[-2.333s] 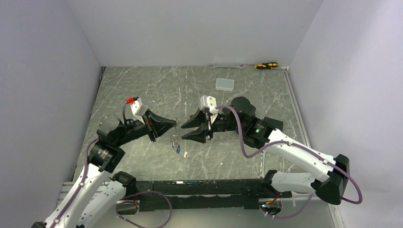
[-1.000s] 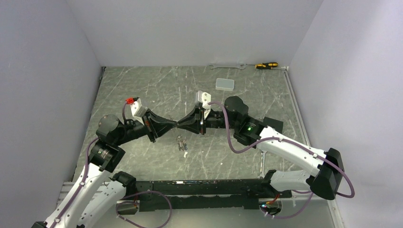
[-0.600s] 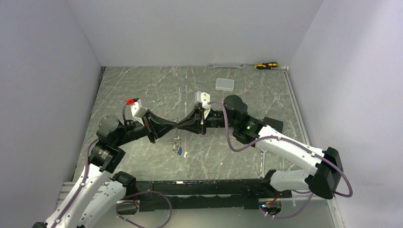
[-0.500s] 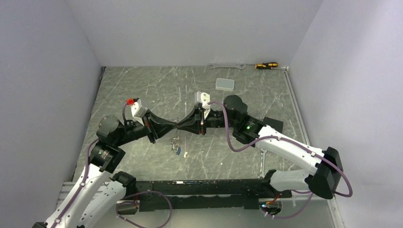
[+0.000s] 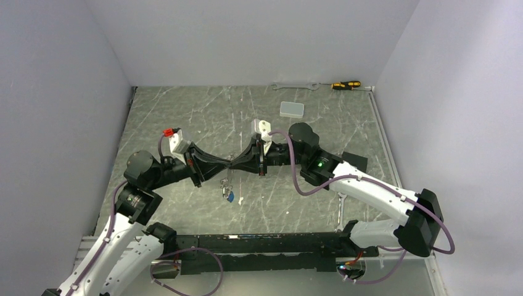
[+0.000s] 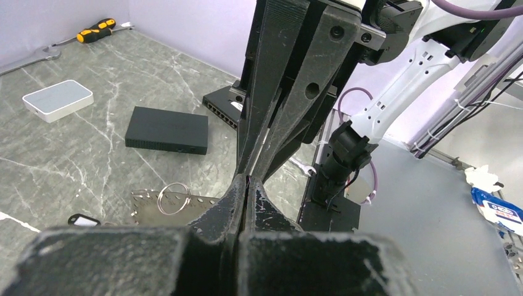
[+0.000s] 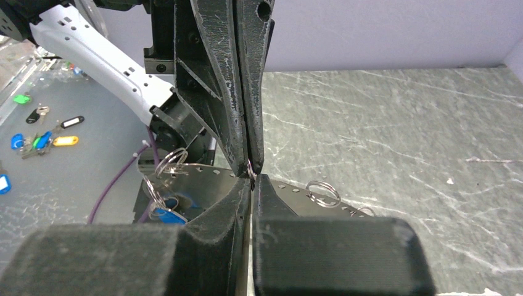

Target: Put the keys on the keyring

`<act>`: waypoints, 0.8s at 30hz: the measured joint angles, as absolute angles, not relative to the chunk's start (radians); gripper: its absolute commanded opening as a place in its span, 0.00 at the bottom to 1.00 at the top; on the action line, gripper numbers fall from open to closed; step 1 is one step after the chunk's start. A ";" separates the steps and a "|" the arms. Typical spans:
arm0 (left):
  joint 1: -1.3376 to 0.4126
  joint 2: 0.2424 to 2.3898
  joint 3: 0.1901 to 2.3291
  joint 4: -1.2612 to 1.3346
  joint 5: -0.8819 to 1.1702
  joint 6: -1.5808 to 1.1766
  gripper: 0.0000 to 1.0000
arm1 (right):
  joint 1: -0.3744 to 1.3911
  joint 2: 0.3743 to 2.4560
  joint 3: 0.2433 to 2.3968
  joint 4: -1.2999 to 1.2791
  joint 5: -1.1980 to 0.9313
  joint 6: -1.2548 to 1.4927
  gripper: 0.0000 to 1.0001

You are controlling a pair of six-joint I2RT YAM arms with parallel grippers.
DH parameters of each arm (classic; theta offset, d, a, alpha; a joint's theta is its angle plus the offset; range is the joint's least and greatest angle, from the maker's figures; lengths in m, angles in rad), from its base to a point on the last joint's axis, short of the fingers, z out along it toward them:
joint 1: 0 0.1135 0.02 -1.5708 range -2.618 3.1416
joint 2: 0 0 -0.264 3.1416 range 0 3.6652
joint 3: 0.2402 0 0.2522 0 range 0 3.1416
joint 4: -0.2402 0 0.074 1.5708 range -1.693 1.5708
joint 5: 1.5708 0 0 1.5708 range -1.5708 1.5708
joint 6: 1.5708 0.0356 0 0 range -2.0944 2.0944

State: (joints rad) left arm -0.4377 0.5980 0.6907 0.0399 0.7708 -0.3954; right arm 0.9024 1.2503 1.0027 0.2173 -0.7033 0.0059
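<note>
Where the two arms meet over the grey marbled table (image 5: pixel 185 111), the left gripper (image 5: pixel 225 166) and right gripper (image 5: pixel 238 164) touch tip to tip, each with its fingers pressed together. A sliver of silvery wire (image 7: pixel 250 165) shows at that pinch; whether it is the keyring I cannot tell. Farther back lie a flat black box (image 6: pixel 166 131), a white box (image 5: pixel 291 109) and a yellow-handled screwdriver (image 5: pixel 345 84). The keys (image 5: pixel 227 187) hang just below the tips, blue tag (image 5: pixel 230 197) lowest. The label on the black-framed tag (image 6: pixel 83 219) is too small to read.
</note>
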 measured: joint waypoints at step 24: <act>-0.438 0.599 0.842 -0.221 0.809 -0.232 0.65 | 0.892 1.219 0.924 0.211 -0.694 -0.009 0.00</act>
